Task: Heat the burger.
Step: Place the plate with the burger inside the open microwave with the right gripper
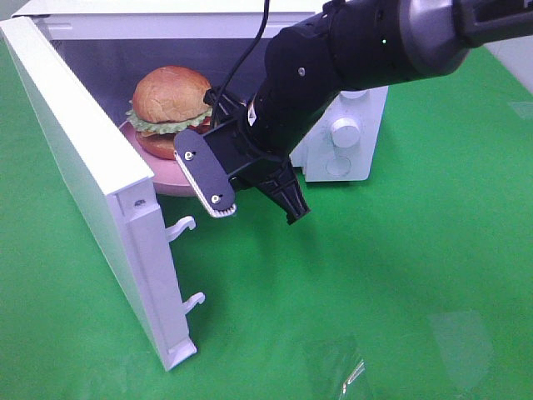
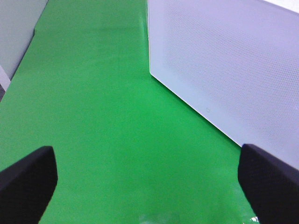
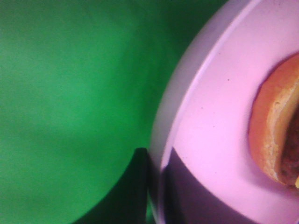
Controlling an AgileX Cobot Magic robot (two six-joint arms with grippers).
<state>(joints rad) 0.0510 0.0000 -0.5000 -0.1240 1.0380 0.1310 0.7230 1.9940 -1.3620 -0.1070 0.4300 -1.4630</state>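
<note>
A green counter (image 1: pixel 391 292) carries a white box-shaped microwave (image 1: pixel 354 133) at the far side. Its white door (image 1: pixel 83 158) is swung open to the left. The burger (image 1: pixel 171 100), a glossy brown bun over ruffled green lettuce and a dark patty, sits on a round pink plate (image 1: pixel 154 177) in the oven's open mouth. The plate's near rim lies about at the threshold. The right claw (image 1: pixel 291 212) hangs just near and right of the burger, apart from it, with its black fingers drawn together and pointing down. In the right wrist view the plate's rim runs between those tips, gripped by them. The left claw (image 2: pixel 145 158) hovers with its fingers spread wide over the green counter, beside the door's dotted panel.
</note>
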